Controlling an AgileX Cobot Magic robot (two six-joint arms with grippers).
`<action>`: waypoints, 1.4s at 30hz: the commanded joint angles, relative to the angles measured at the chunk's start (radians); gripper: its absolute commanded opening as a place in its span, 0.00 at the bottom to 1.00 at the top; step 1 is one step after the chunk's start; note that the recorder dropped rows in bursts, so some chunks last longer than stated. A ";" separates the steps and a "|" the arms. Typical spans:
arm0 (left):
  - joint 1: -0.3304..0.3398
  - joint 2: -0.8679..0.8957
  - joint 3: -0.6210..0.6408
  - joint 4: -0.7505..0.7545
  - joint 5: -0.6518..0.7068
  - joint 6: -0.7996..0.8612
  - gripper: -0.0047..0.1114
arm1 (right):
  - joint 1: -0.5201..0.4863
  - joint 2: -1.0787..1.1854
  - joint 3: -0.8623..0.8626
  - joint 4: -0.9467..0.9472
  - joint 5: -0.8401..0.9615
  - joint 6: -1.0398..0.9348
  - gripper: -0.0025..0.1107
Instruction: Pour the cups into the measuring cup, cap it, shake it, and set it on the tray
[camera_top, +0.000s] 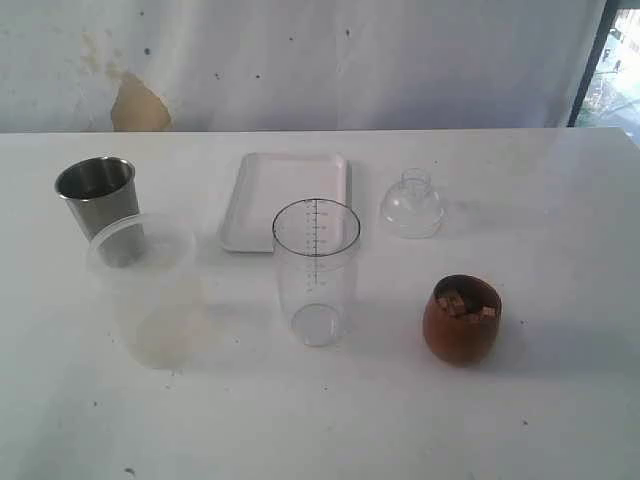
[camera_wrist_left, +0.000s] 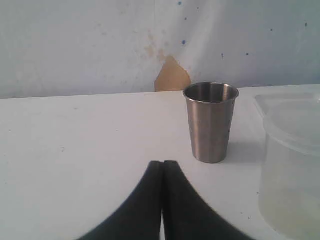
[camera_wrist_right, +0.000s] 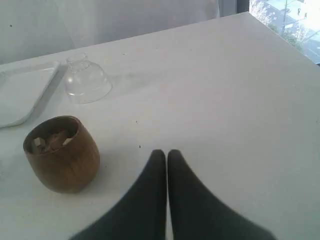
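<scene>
The clear measuring cup (camera_top: 316, 270) stands upright in the middle of the table, its black scale facing away. Behind it lies the white tray (camera_top: 285, 198). The clear dome cap (camera_top: 411, 205) rests to the tray's right. A brown wooden cup (camera_top: 462, 319) holding small pale pieces stands at the front right, seen also as the wooden cup (camera_wrist_right: 62, 153) near my right gripper (camera_wrist_right: 166, 152), which is shut and holds nothing. The steel tumbler (camera_top: 97, 196) stands at the far left; as the tumbler (camera_wrist_left: 210, 121) it is ahead of my left gripper (camera_wrist_left: 163, 163), also shut. Neither gripper shows in the exterior view.
A wide frosted plastic tub (camera_top: 150, 288) stands just in front of the steel tumbler, and its edge shows as the tub (camera_wrist_left: 290, 165) in the left wrist view. The cap (camera_wrist_right: 86, 79) and tray corner (camera_wrist_right: 22, 92) show beyond the wooden cup. A stained wall backs the table.
</scene>
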 joint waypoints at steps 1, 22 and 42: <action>-0.004 -0.005 0.000 0.000 -0.007 -0.007 0.04 | -0.004 -0.004 0.006 -0.031 -0.018 -0.014 0.03; -0.004 -0.005 0.000 0.000 -0.007 -0.007 0.04 | -0.004 -0.004 0.006 -0.066 -0.546 0.112 0.03; -0.004 -0.005 0.000 0.000 -0.007 -0.007 0.04 | 0.037 0.596 0.006 -0.554 -1.003 0.276 0.73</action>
